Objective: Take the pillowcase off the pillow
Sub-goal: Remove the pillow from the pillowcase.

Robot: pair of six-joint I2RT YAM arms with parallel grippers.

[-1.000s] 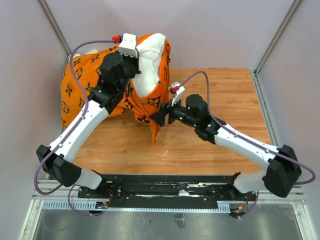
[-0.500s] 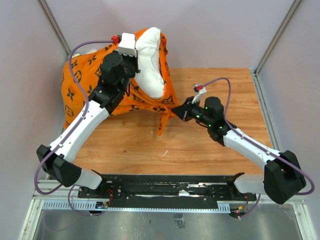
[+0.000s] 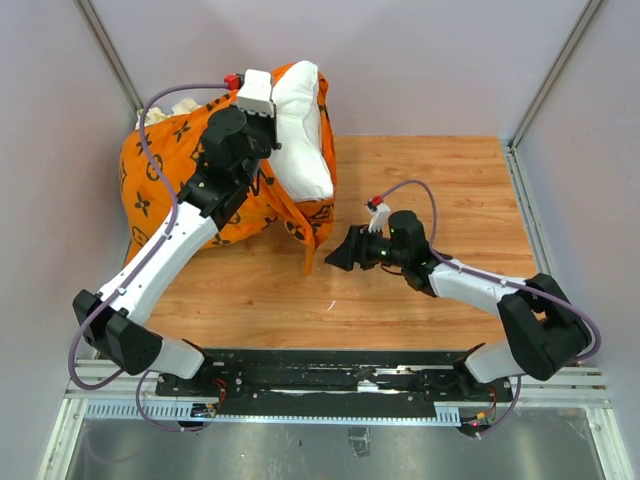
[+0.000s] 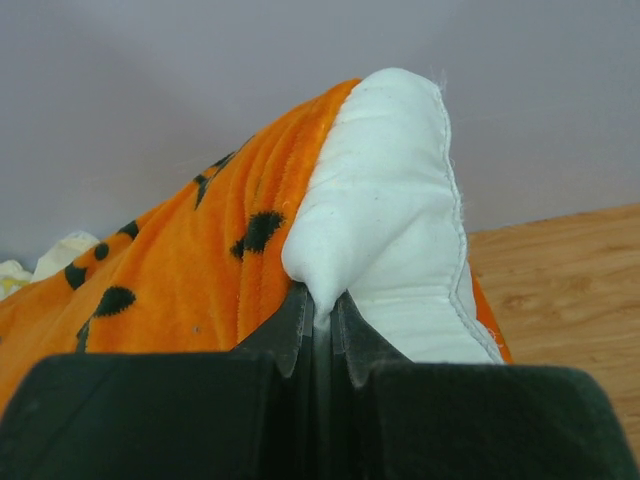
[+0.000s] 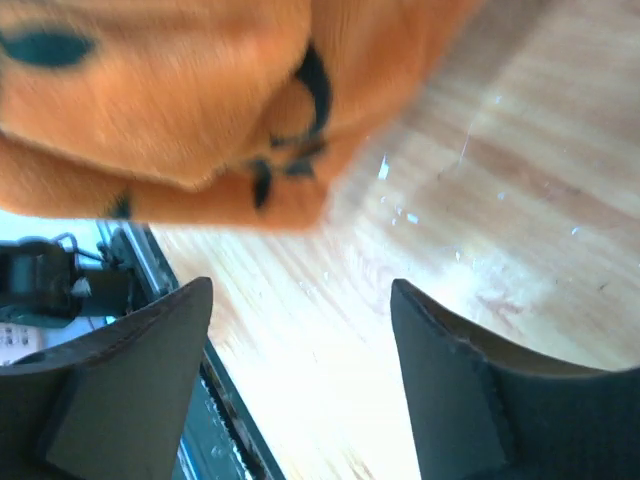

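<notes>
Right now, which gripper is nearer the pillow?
Left. The left gripper is shut on the pillow's exposed white corner. The right gripper is open over the table, beside the pillowcase's hanging edge, clear of the pillow.

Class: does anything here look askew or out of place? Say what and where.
The pillow juts half out of the pillowcase at the far left of the table, held up by the left pincer pinching its edge. The right pincer gapes open, empty.

Your left gripper [image 4: 322,302] reaches far forward, raised, jaws pinched closed; your right gripper [image 5: 300,292] sits low, fingers [image 5: 130,385] spread apart.
</notes>
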